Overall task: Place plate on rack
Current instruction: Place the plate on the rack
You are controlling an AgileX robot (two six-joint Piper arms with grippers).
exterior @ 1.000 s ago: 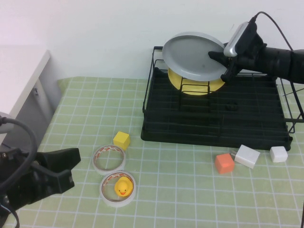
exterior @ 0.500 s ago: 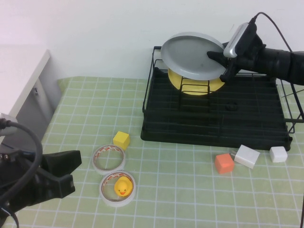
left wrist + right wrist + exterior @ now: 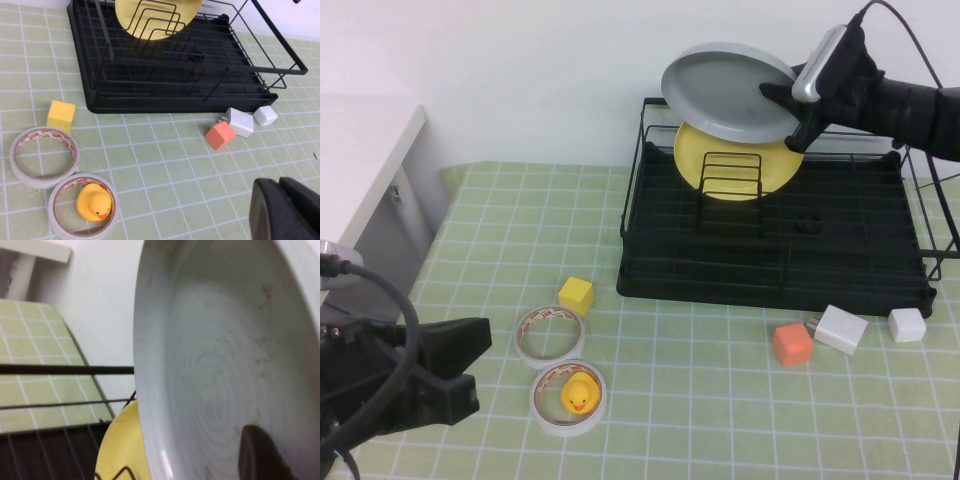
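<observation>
High view: right tool (image 3: pixel 788 112) clamped on plate (image 3: pixel 725 90) above rack (image 3: pixel 775 280); left tool (image 3: pixel 455 365) low-left, state indiscernible.

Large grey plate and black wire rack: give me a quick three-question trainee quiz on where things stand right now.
1. True or false: the large round light grey plate already stands between the dividers of the black wire dish rack.
2. Which gripper holds the grey plate? A) left gripper B) right gripper
3. Fill in: the plate already standing in the rack is ____.

Key: 1 false, it is held tilted above the rack. 2 B; the left gripper hangs high above the table's front left. 3 yellow, the round yellow plate.
</observation>
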